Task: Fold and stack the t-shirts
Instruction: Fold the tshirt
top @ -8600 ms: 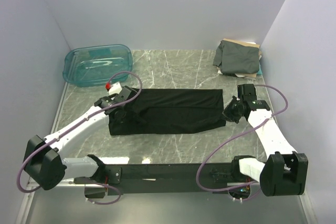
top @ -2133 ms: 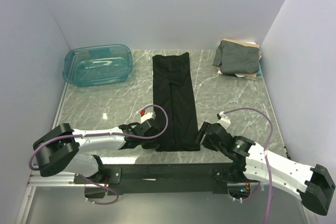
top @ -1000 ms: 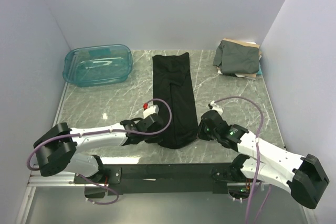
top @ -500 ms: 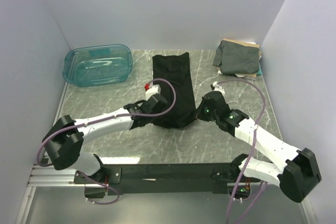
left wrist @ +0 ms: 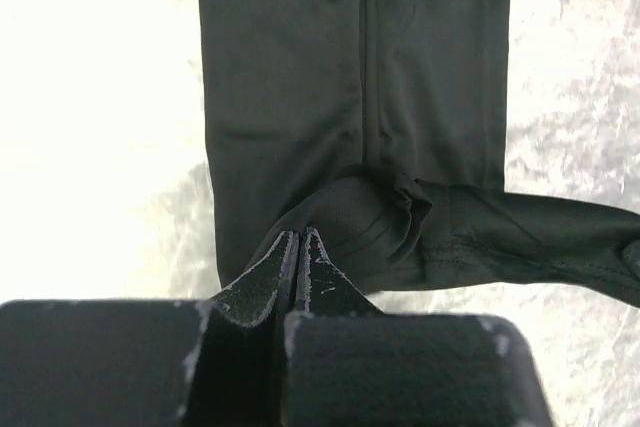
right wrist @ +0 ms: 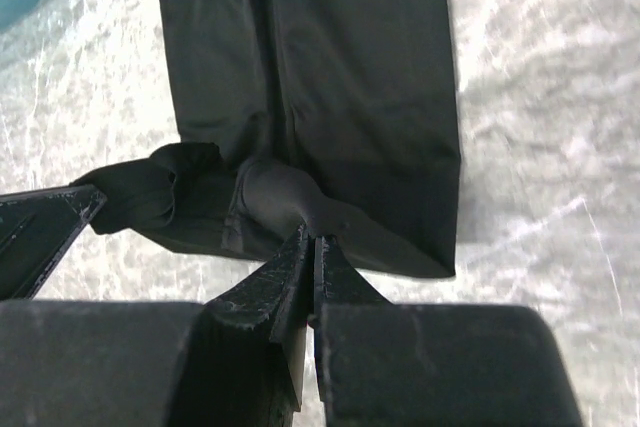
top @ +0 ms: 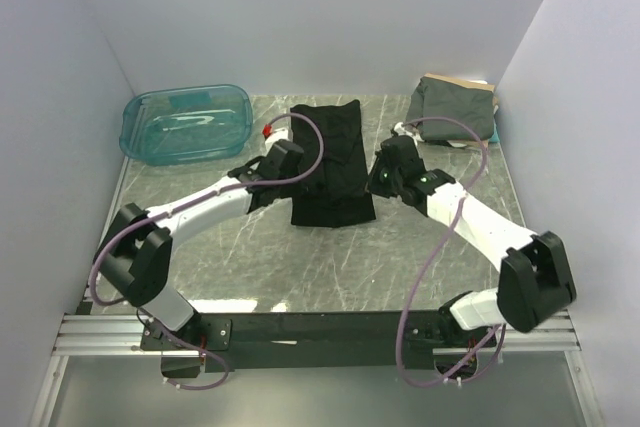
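Black cloth, smooth and matte, is what you are handling: the black t-shirt (top: 333,142) lies as a long narrow band on the far half of the grey marble table (top: 300,262), running away from the arms, between the teal bin (top: 186,123) at far left and the stack of folded shirts (top: 452,110) in the far right corner, well apart from both; its far part lies flat with a seam running lengthwise, while its near end is doubled over on top of it, so the band looks short and wide-edged at the front.

In the wrist views that doubled end is gathered into a soft, sagging roll strung between your two grippers; each corner rises in a small peak of cloth; whether the roll rests on the layer beneath or hangs just above it is hard to tell.

Your left gripper (left wrist: 300,239) has its jaws pressed together on the left corner of the fold, only a thin sliver of cloth between them; your right gripper (right wrist: 312,239) pinches the right corner the same way.

From above, the left gripper (top: 278,162) sits at the shirt's left edge and the right gripper (top: 382,175) at its right edge; both arms are stretched low and diagonally forward from their bases, converging on the shirt, with purple cables (top: 425,237) looping over them.
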Controlling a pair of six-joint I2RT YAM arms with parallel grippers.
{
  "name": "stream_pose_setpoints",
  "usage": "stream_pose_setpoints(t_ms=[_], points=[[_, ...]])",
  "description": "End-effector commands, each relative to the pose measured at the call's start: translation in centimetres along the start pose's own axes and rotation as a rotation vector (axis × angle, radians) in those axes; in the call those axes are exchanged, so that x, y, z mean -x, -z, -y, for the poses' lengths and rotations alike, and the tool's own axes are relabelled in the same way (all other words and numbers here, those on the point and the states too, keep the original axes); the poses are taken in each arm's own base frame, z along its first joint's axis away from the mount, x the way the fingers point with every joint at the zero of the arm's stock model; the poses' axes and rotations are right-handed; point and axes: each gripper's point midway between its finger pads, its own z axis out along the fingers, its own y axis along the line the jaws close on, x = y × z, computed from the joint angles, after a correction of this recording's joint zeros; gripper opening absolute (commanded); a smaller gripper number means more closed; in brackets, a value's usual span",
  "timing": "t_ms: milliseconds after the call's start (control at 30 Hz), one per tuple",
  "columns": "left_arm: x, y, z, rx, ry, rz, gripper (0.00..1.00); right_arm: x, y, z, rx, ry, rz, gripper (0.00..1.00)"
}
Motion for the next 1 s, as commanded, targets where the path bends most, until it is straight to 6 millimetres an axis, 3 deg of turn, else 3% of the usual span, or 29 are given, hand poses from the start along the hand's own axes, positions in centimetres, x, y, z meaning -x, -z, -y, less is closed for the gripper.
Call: stream_pose_setpoints(t_ms=[0,67,467,633,833,900,933,967], points=[[2.3,-1.0,1.3,-0.051,-0.024,0.026,0.01,2.6,-0.7,-1.7,0.051,0.013,0.028,0.03],[3.0,-1.5,1.4,-0.054,-0.020,0.028,0.01,3.7,-1.1,-1.8,0.051,0.007,0.044,0.03],[6.4,-6.2,0.7,-0.057,-0.047,0.008,0.01,6.2,-5.5,-1.4,0.016,-0.028,0.009,0.02],[6.2,-7.9,0.0,-0.049,-0.048,-0.021,0.01,7.1,-7.0,-1.7,0.025,-0.031,0.003,0.02],[6.5,-9.8,-0.8,-0.043,-0.064,-0.052,0.01,8.0,-9.1,-0.4,-0.032,-0.037,0.001,0.02],[6.8,-10.7,-0.8,-0.039,-0.077,-0.063,0.11,8.2,-10.0,0.0,-0.041,-0.025,-0.002,0.09],[7.2,-10.7,-0.3,-0.052,-0.087,-0.068,0.26,8.8,-10.1,-0.4,-0.034,-0.021,0.006,0.15],[7.3,-10.9,-0.4,-0.046,-0.094,-0.069,0.38,8.5,-10.7,-0.1,-0.044,-0.008,-0.017,0.27]])
